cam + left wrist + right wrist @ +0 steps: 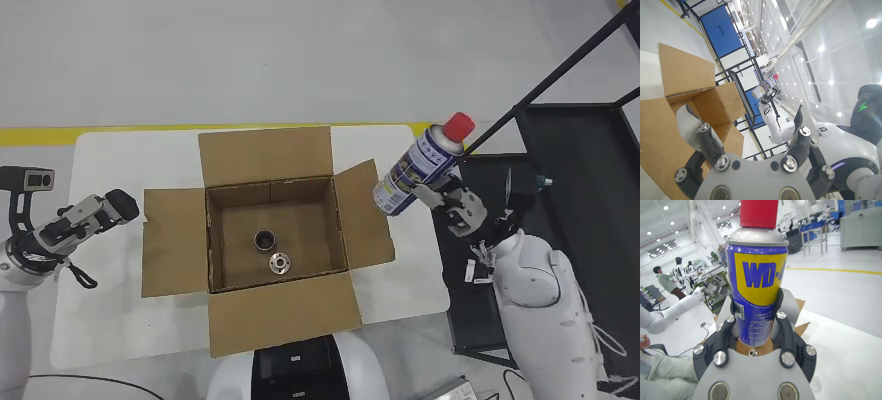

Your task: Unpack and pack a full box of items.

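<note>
We see our left pincer [740, 108] w/ jaws spread wide; the open cardboard box [687, 70] sits just beyond it, flaps up; farther off, the right pincer [769, 94] grips a red-capped spray can [762, 88], held high & tilted.

A large industrial robotics hall is seen: high ceiling lights [871, 23], a pale floor [838, 291] marked with a yellow line [829, 269], blue pegboard panels [721, 36], workbenches [814, 224] and other robots [680, 269] lined up beyond.

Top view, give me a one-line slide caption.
Right gripper holds a spray can beside the open cardboard box, two small parts inside; left gripper hangs open.
</note>
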Controlling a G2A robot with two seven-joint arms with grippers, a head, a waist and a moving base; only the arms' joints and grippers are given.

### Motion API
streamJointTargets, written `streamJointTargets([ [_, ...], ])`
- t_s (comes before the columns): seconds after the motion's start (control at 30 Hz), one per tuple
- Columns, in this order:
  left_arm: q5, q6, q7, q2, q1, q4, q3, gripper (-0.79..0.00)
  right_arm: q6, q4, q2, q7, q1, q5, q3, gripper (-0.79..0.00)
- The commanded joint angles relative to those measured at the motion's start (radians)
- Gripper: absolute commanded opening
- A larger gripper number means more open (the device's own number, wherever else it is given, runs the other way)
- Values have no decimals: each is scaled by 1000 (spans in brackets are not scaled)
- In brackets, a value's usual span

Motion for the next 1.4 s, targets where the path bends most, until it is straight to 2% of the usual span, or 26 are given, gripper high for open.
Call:
streamJointTargets([
  [0.0,0,0,0,0,0,0,0,0,1,19,0,-45,-21,4,54,-785],
  [0.17,0,0,0,0,0,0,0,0,5,77,-1,-91,-59,-45,103,-785],
  [0.4,0,0,0,0,0,0,0,0,-21,193,-7,-159,-95,-97,85,-785],
  [0.6,0,0,0,0,0,0,0,0,39,305,-14,-227,-91,-127,75,-785],
  [0.83,0,0,0,0,0,0,0,0,83,402,-19,-271,-63,-239,43,-785],
  [1.37,0,0,0,0,0,0,0,0,83,402,-19,-271,-63,-239,43,-785],
])
